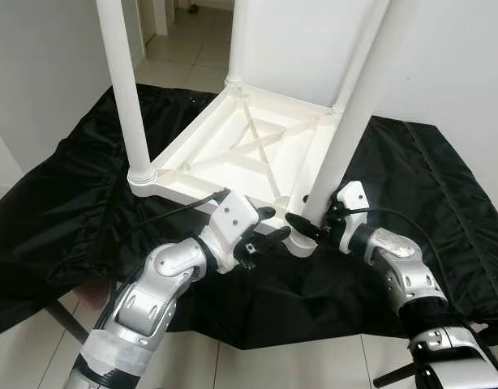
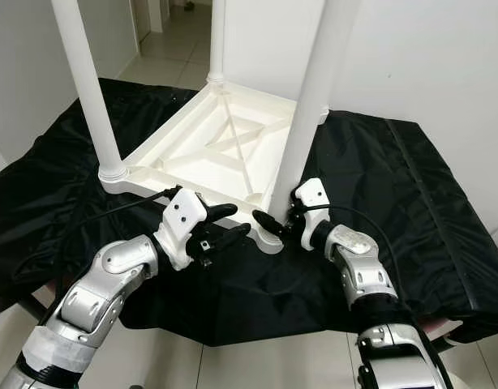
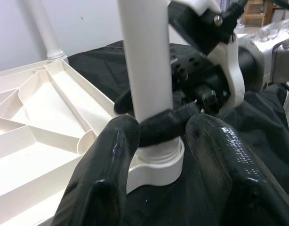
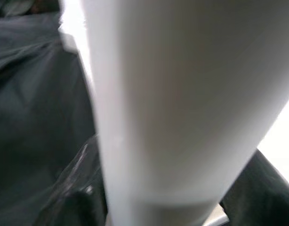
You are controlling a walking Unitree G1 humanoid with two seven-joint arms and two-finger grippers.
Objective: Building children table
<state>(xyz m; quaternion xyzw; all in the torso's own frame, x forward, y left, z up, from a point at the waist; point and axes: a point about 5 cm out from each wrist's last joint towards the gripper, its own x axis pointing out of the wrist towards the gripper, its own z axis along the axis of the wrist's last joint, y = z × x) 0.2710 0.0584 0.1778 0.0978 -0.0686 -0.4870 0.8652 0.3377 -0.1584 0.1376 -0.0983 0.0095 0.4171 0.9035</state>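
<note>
The white children's table top lies upside down on a black cloth spread over a low support, whose nature is hidden; tiled floor shows at the far left.

Left to right: the left leg stands upright in its corner socket at the near left; the far leg stands seated at the far corner; the near leg stands in the near right corner socket, leaning slightly rightward at its top; a fourth leg stands in the far right corner, partly hidden behind the near leg.

Left end effector sits just left of the near leg's base, fingers parted at moderate width, gripping nothing; in the left wrist view its fingers frame the socket collar without closing on it. Right end effector is at the same base from the right, its fingers closed around the near leg just above the collar.

Judgement: assembly is well advanced; all four legs are in place; the near leg appears to be in final seating or tightening; remaining work is likely to confirm all legs firm and turn the table upright.
</note>
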